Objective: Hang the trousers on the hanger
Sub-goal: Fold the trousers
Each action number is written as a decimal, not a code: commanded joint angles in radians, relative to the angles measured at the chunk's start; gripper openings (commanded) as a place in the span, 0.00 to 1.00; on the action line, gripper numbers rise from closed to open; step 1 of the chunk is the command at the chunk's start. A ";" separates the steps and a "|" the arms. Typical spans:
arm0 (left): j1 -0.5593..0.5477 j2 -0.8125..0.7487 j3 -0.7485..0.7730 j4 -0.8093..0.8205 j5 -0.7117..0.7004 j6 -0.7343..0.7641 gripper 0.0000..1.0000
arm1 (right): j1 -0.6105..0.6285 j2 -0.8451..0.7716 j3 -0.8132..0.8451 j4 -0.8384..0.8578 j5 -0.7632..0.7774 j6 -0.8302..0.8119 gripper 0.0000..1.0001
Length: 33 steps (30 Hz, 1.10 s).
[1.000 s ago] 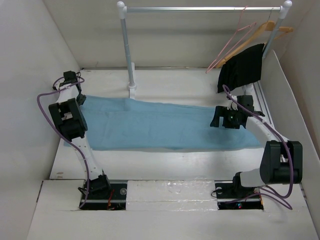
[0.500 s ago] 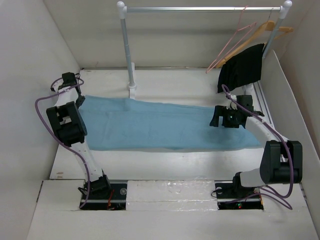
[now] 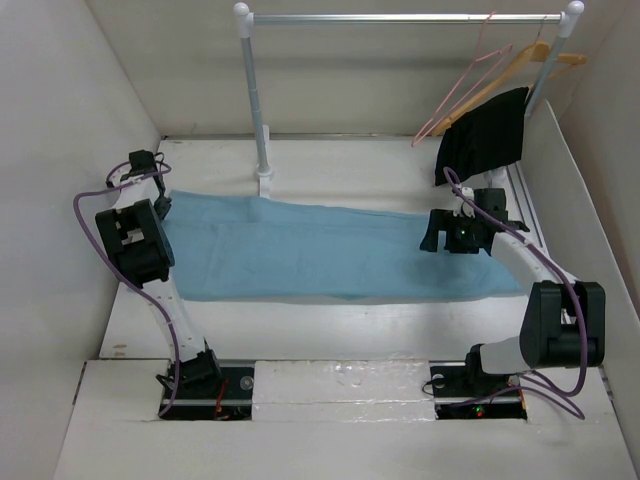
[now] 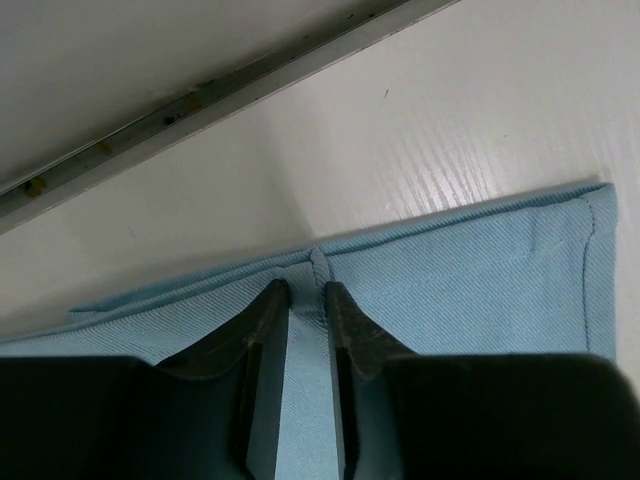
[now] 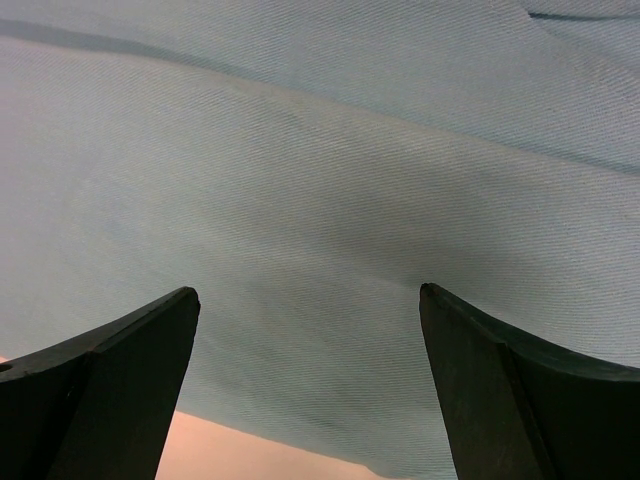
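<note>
**Clerk:** Item one, nearest: left fingers. Condition?

**Keeper:** Drawn almost together, pinching a small ridge of cloth at the end hem of the trousers, on their left end. Judged a thin hold. Lift slowly, grip firm, or the soft fabric may slide out.

**Clerk:** Item two: the trousers themselves.

**Keeper:** Pale blue, lying flat and lengthwise on the white surface, between the two arms. Not on any hanger yet.

**Clerk:** Item three: right fingers.

**Keeper:** Spread wide, poised over the right-hand part of the cloth, gripping nothing. Whether the tips touch the fabric cannot be told. Advice: come straight down and close on a fold near the edge, so both ends can rise together.

**Clerk:** Item four, farthest.

**Keeper:** Pink wire hanger and wooden hanger, both at the right end of the rail. A black garment hangs just below them and crowds that corner. Carry the cloth high and taut so it does not snag there.
</note>
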 commanded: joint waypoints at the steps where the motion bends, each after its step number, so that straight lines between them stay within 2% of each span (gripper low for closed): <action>1: 0.006 0.012 0.031 -0.028 -0.020 0.006 0.15 | 0.010 -0.007 0.045 0.020 -0.004 -0.016 0.96; 2: 0.006 0.012 0.037 -0.028 -0.021 0.003 0.00 | 0.010 -0.004 0.044 0.021 -0.004 -0.015 0.96; 7: 0.006 -0.018 0.036 -0.043 -0.020 -0.013 0.00 | 0.031 0.013 0.047 0.031 -0.001 -0.013 0.96; 18: 0.006 -0.239 -0.078 -0.054 -0.024 -0.005 0.00 | 0.032 0.042 0.053 0.072 -0.006 -0.015 0.97; 27: 0.006 -0.312 0.034 -0.084 0.059 -0.001 0.00 | 0.022 0.059 0.053 0.098 -0.022 -0.021 0.97; 33: 0.006 -0.215 0.220 -0.106 0.072 -0.001 0.00 | 0.004 0.071 0.068 0.084 -0.016 -0.031 0.97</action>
